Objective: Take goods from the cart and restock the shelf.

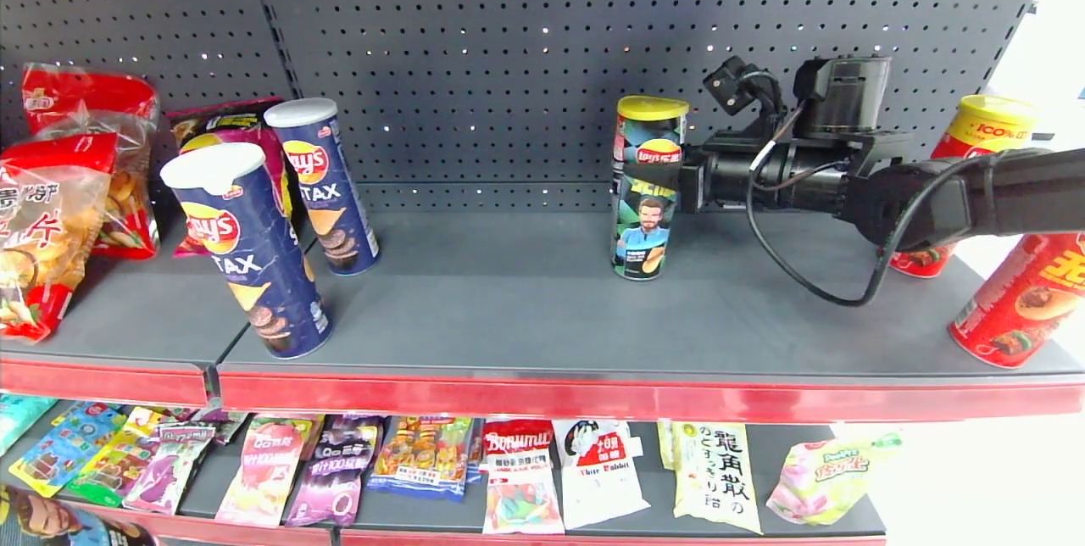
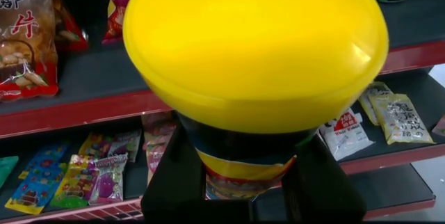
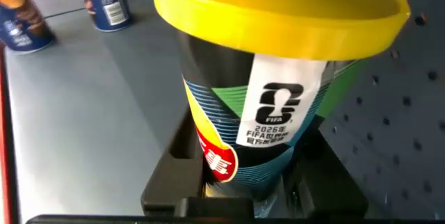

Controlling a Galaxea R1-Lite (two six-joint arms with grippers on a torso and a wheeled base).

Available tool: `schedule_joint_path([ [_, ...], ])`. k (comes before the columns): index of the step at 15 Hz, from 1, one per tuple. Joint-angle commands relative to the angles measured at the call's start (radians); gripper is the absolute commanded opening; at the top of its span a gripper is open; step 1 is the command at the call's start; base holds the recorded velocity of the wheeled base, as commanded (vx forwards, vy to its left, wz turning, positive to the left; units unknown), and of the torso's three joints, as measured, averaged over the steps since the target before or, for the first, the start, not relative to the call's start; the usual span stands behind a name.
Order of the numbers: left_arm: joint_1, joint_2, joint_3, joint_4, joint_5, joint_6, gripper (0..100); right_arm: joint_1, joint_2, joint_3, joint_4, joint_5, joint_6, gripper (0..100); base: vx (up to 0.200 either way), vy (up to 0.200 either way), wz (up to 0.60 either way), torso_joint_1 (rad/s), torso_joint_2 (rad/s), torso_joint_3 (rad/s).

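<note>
Head view: the yellow-lidded can (image 1: pixel 644 224) stands upright on the upper shelf (image 1: pixel 509 309), long axis vertical, base seemingly down on the board, close to the pegboard back (image 1: pixel 509 63). The right gripper (image 1: pixel 670 181) comes at it level from the robot's right, with its jaws clamped on the can's upper half. Blue chip cans (image 1: pixel 246 249) stand well apart toward the left and red cans (image 1: pixel 1017 300) to the right, with bare board between. Left wrist view: the left gripper (image 2: pixel 254 196) is closed around a second yellow-lidded can (image 2: pixel 257 43), lid toward the camera and body running down between the fingers (image 2: pixel 174 189). The red shelf edge and the lower shelf's snack packets (image 2: pixel 97 179) lie beyond, so this arm looks to be out in front of the shelving, not over the board. Right wrist view: the first can sits between the dark fingers (image 3: pixel 174 182), gripped at its waist, grey board on one side and pegboard holes on the other. Judgement: release turns on the vertical axis; the jaws should part and back out sideways along the arm's line, without tipping the can.
</note>
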Motion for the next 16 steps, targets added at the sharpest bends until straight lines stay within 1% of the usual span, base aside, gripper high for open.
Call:
schedule_joint_path([
  [1, 0.001, -0.001, 0.0, -0.001, 0.0, 0.0, 0, 0.059, -0.119, 0.108, -0.003, -0.093, 0.023, 0, 0.0, 0.0, 0.0, 0.0, 0.0, 0.0],
  [3, -0.001, 0.001, 0.0, -0.001, 0.0, -0.001, 0, 0.1, -0.2, 0.187, -0.009, -0.181, 0.069, 0, 0.0, 0.0, 0.0, 0.0, 0.0, 0.0],
  [6, -0.001, 0.001, 0.0, 0.001, 0.0, 0.0, 0, 0.154, -0.278, 0.258, -0.019, -0.305, 0.132, 0, 0.0, 0.0, 0.0, 0.0, 0.0, 0.0],
  [7, 0.001, 0.001, 0.0, 0.001, 0.0, 0.0, 0, 0.163, -0.284, 0.27, -0.026, -0.331, 0.139, 0, 0.0, 0.0, 0.0, 0.0, 0.0, 0.0],
  [8, -0.001, -0.001, 0.0, 0.001, 0.0, 0.0, 0, 0.188, -0.284, 0.315, -0.094, -0.4, 0.144, 0, 0.0, 0.0, 0.0, 0.0, 0.0, 0.0],
  [11, 0.001, -0.005, 0.002, 0.003, 0.0, 0.0, 0, 0.266, -0.277, 0.45, -0.284, -0.523, 0.144, 0, 0.0, 0.0, 0.0, 0.0, 0.0, 0.0],
  [13, 0.001, -0.007, 0.0, 0.003, 0.0, -0.001, 0, 0.297, -0.275, 0.503, -0.333, -0.567, 0.144, 0, 0.0, 0.0, 0.0, 0.0, 0.0, 0.0],
  [16, 0.001, -0.007, 0.0, 0.003, 0.0, 0.0, 0, 0.323, -0.297, 0.534, -0.344, -0.578, 0.141, 0, 0.0, 0.0, 0.0, 0.0, 0.0, 0.0],
])
